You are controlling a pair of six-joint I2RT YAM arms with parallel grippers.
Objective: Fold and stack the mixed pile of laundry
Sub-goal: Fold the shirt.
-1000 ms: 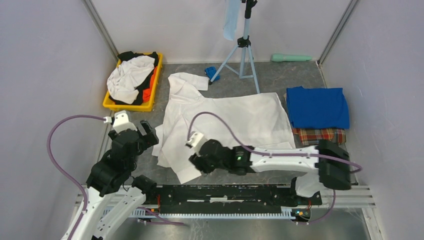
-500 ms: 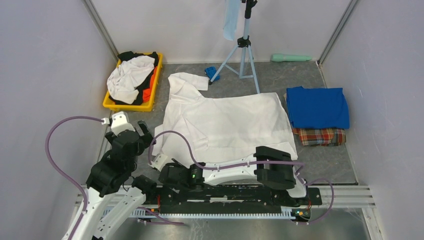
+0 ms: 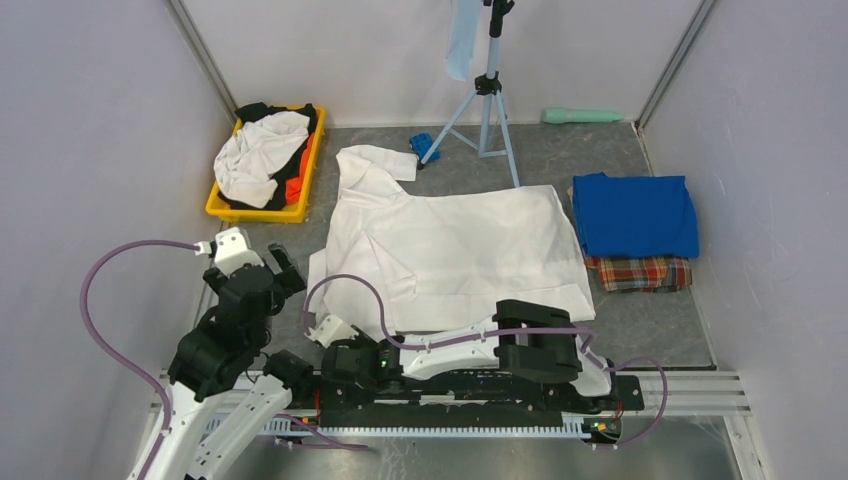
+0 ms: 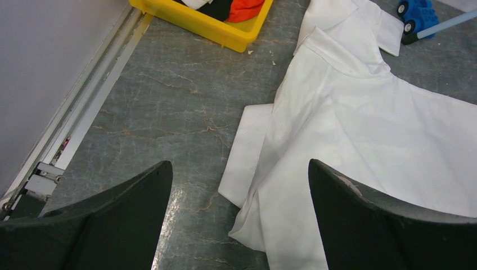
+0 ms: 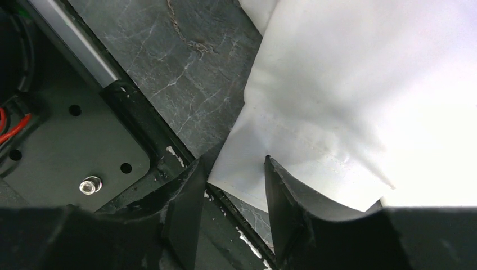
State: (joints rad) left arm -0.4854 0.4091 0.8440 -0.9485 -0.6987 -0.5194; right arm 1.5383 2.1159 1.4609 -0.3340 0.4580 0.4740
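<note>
Right gripper (image 5: 233, 191) is now working at the near-left hem corner of the white shirt (image 3: 450, 240), tight against the black base plate (image 5: 73, 140). A second ago it was sitting further in on the shirt's near-left panel, so the arm has swung back and is lying along the shirt's near edge. Its fingers are half spread and narrowing, straddling the corner with a gap still showing, so not pinching yet. Reading this as lining up a corner grab to start the fold. Left gripper (image 4: 239, 169) is hovering off the shirt's left sleeve, spread wide and holding nothing, and it has drifted slightly away from the shirt. The shirt is lying flat and unfolded on the table (image 3: 650, 320). Right of the shirt, a folded blue T-shirt (image 3: 635, 215) is sitting with plaid cloth (image 3: 640, 272) just at its near side, so two pieces look done. Far-left of the shirt, crumpled garments (image 3: 255, 160) are waiting in the yellow bin (image 3: 215, 205). Only the right wrist view is showing the hem corner, since the arm is hiding it from the top view. Only the top view is showing the folded pieces.
</note>
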